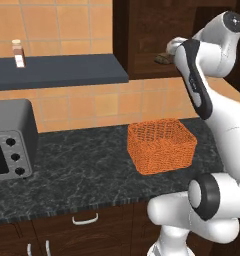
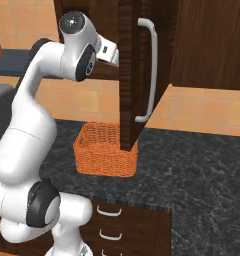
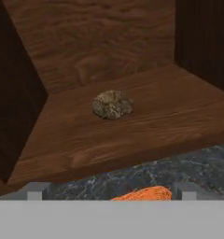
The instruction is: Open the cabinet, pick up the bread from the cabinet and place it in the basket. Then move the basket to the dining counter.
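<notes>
Bread: lumpy brownish-olive piece, middle of the hand view, resting alone on the wooden shelf, close to the back wall; also just visible at upper right of the left base view, past the arm's forearm
Gripper: two finger tips low in the hand view, standing wide apart, released, nothing between them; aimed at the shelf edge, not yet at the bread
Basket: orange wicker, centre-right of the left base view, on the black speckled worktop, directly below the opened cupboard; orange rim peeking at the bottom of the hand view
Cabinet: door swung open, seen edge-on at upper centre of the right base view, silver bar handle facing right
Step in hand, as judged: reaching in for the bread
Risk one: fingers coming in too low, striking the shelf's front lip
Risk two: small rounded lump rolling or being pushed backward on closing, out of the grip
Risk three: forearm brushing the open door while withdrawing
Farther off: toaster oven at left edge, small bottle on the dark shelf at upper left
</notes>
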{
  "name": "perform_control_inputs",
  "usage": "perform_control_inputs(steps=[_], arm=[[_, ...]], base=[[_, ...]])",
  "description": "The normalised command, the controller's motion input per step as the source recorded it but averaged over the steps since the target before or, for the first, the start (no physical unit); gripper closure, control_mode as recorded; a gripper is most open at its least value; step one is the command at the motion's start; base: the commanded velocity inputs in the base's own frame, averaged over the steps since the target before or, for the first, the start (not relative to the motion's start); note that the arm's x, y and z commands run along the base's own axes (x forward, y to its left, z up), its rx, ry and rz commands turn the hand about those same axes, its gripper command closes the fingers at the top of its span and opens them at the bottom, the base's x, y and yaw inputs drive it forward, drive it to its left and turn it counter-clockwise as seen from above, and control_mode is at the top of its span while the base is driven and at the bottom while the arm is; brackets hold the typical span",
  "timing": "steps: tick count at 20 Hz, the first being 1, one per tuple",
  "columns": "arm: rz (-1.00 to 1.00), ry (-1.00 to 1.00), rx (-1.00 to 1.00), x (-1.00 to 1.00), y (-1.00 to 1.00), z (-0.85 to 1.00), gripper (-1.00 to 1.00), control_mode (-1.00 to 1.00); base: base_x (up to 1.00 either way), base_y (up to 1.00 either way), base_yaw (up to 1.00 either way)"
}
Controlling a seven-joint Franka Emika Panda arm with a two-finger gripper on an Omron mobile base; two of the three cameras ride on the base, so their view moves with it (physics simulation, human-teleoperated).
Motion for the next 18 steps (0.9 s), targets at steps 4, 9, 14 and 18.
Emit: perform_control_inputs(steps=[4, 9, 14, 18], arm=[[0.28, 0.07, 0.00, 0.89, -0.02, -0.26, -1.00, -1.00], [0.00, 0.04, 0.00, 0.58, -0.02, 0.00, -1.00, -1.00], [0.00, 0.03, 0.00, 0.57, 0.00, -0.03, -1.00, -1.00], [0.00, 0.00, 0.00, 0.47, 0.00, -0.15, -1.00, -1.00]], base=[[0.00, 0.00, 0.00], [0.00, 0.00, 0.00], [0.00, 0.00, 0.00], [0.00, 0.00, 0.00]])
